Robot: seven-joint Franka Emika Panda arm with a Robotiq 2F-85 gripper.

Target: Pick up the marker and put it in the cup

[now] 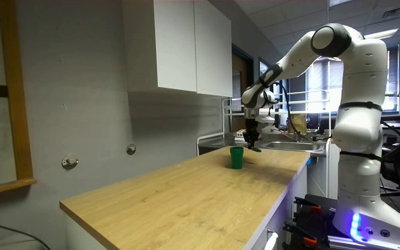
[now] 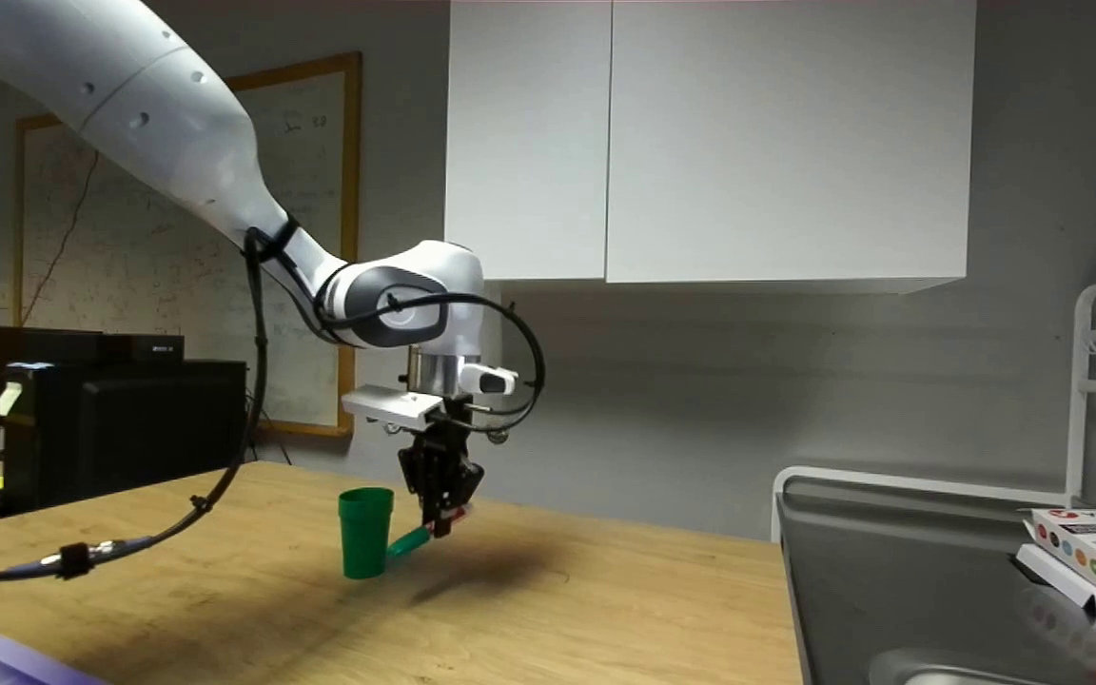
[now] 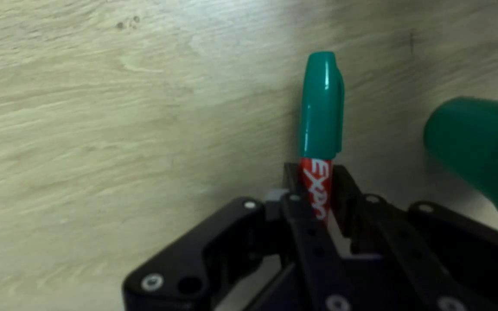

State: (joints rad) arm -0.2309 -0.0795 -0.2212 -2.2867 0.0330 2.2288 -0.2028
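The marker has a green cap and a red body with white lettering. In the wrist view the marker (image 3: 321,108) sits between the fingertips of my gripper (image 3: 317,183), which is shut on its red body. The cap sticks out past the fingers, and the rear end is hidden by them. In both exterior views my gripper (image 1: 251,147) (image 2: 441,525) holds the marker (image 1: 256,149) (image 2: 409,542) tilted, a little above the counter. The green cup (image 1: 236,158) (image 2: 363,535) stands upright on the counter beside the gripper. It also shows at the right of the wrist view (image 3: 486,149).
The wooden counter (image 1: 186,194) (image 2: 624,609) runs along a grey wall. White cabinets (image 1: 177,45) (image 2: 786,133) hang above it. Beyond one end are a sink (image 1: 292,146), a white rack (image 2: 1081,400) and a box (image 2: 1095,542). A black cable (image 2: 259,381) hangs from the arm.
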